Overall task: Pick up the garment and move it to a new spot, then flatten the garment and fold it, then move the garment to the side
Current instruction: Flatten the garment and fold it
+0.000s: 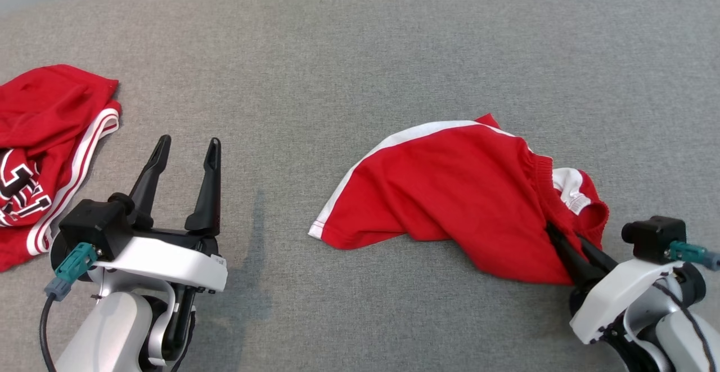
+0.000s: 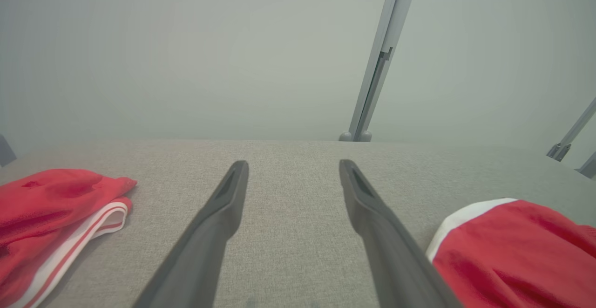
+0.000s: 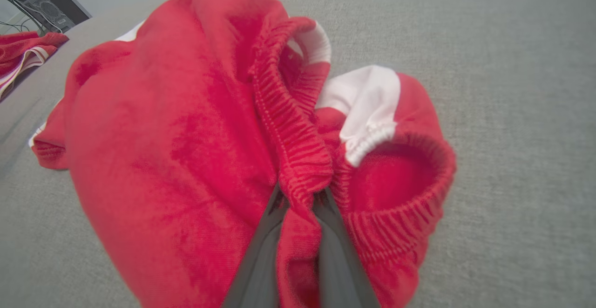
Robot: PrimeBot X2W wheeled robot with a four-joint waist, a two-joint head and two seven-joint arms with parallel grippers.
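Grey surface (image 1: 360, 51) beneath me, red garment (image 1: 450, 203) crumpled at near right, second red garment (image 1: 50, 113) at left edge, my right gripper (image 1: 568, 245) clamped on the first's elastic waistband, my left gripper (image 1: 188, 142) spread wide at near left.

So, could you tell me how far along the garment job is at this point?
Done: the right gripper is shut on the elastic waistband of the red garment. In hand: the move, with the cloth bunched and mostly lying on the grey surface. Left: flattening, folding and setting it aside; the left gripper is open and empty.
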